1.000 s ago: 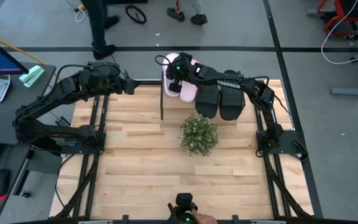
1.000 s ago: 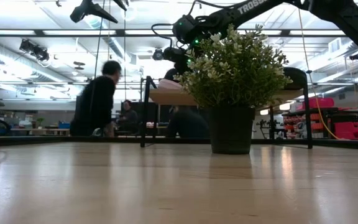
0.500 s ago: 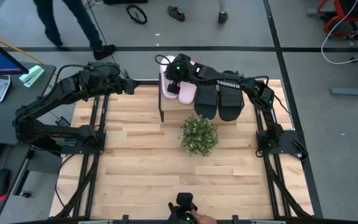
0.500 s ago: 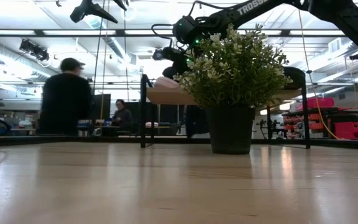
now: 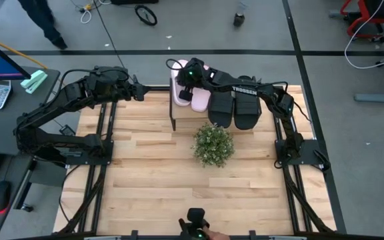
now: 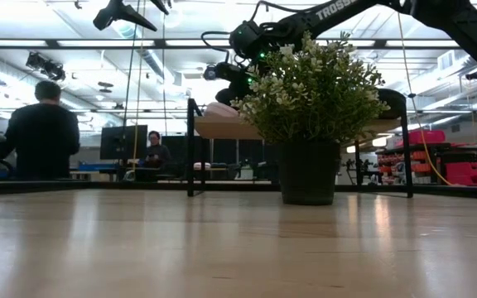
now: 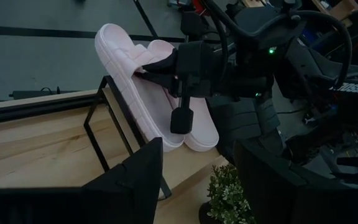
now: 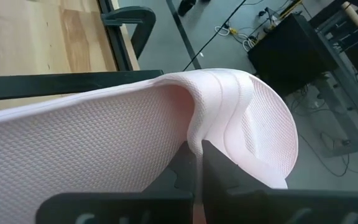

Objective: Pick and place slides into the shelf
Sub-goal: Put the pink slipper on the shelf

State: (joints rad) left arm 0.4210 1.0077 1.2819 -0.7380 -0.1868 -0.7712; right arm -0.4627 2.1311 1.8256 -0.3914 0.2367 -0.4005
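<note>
Shelf [image 5: 205, 119] at the counter's [image 5: 152, 173] far edge, carrying two pale pink slides [image 7: 160, 93] beside two black slides [image 5: 235, 110]. Right gripper [image 7: 157, 70] pinched tight on the strap of one pink slide atop the shelf. Left gripper [image 5: 141, 91] parked off to the shelf's side, half open, holding nothing. Potted plant [image 5: 213, 145] just in front of the shelf.

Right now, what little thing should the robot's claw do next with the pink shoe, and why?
Probably open and let go. The right claw is shut on the strap of a pink slide, which already seems to rest on the shelf beside the other pink slide and the black slides. The left claw waits open just left of the shelf.
</note>
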